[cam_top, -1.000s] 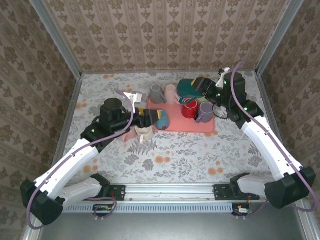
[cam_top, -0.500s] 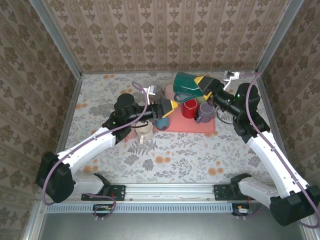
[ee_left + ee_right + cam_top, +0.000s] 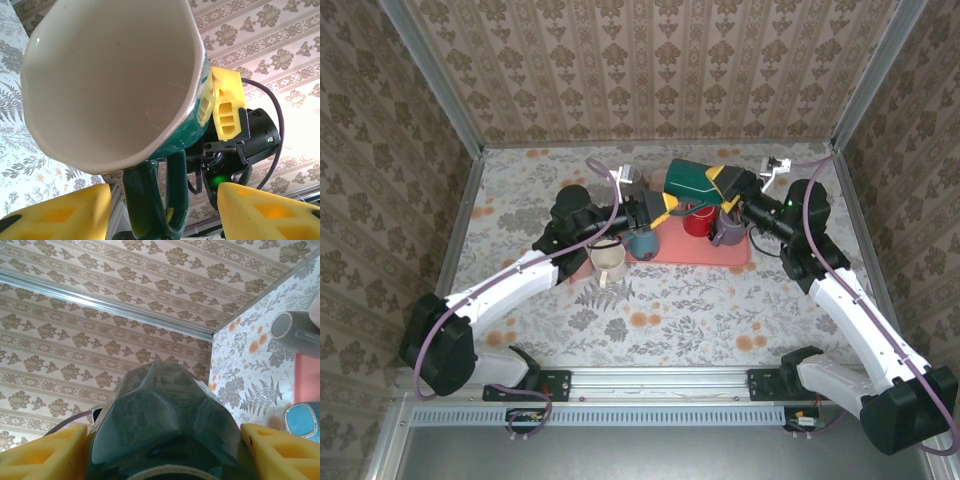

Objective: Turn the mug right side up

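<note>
1. While the green mug (image 3: 690, 178) is hanging on its side in the air over the far part of the pink tray (image 3: 720, 252), the right gripper (image 3: 722, 186) is clamping it across the body.
2. In the right wrist view, the dark green mug (image 3: 160, 415) is sitting tight between the two yellow fingers (image 3: 45, 452).
3. The left gripper (image 3: 660, 212) is reaching in from the other side, its jaws standing apart.
4. In the left wrist view, the mug's pale inside (image 3: 115, 85) is facing the camera, and its handle (image 3: 155, 195) is lying between the left fingers (image 3: 60, 212) with a gap on each side.
5. Below, a red mug (image 3: 697, 220) and a grey mug (image 3: 730, 226) are standing on the tray, a blue mug (image 3: 642, 243) is sitting at its left edge, and a cream mug (image 3: 610, 262) is resting on the table (image 3: 700, 310) just beside it.
</note>
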### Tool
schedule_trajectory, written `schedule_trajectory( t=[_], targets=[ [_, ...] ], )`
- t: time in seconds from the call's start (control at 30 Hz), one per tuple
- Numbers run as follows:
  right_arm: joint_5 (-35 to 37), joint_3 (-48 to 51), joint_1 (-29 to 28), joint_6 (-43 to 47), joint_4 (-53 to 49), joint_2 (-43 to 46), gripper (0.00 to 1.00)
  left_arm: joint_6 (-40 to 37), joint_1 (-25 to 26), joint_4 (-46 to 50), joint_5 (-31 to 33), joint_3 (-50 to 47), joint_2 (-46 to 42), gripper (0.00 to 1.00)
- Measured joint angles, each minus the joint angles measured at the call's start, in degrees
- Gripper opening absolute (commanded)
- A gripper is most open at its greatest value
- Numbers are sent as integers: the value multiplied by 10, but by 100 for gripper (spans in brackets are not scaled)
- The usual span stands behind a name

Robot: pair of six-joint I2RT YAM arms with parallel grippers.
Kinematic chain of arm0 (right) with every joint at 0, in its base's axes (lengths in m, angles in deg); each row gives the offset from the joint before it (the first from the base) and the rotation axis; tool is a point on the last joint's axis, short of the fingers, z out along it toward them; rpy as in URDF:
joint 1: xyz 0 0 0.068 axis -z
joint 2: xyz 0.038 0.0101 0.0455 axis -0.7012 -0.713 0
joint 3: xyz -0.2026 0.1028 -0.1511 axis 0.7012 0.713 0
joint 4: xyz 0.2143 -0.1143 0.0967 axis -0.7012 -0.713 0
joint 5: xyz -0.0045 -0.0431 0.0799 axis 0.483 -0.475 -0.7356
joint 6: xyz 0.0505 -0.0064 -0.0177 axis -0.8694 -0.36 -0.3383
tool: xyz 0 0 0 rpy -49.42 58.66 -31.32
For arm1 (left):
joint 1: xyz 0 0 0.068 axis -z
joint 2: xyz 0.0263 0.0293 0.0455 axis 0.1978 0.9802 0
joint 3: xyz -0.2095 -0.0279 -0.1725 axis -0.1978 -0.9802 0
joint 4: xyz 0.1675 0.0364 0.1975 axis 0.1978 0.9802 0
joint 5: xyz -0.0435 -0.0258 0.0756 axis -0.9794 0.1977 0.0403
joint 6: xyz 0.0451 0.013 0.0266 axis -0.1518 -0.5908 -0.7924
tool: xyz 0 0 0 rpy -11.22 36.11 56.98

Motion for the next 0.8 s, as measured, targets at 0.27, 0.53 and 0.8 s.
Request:
schedule_trajectory(
  t=[0.27, 0.53, 0.8],
  targets=[
    [-2, 31, -16, -16, 54, 11, 45, 17, 0, -24, -4, 0, 16, 46],
    [30, 72, -29, -5, 100, 27, 45, 47, -1, -24, -14, 0, 24, 11],
    [51, 83, -45, 22, 100, 46, 100, 39, 0, -12, -23, -4, 13, 3]
  ],
)
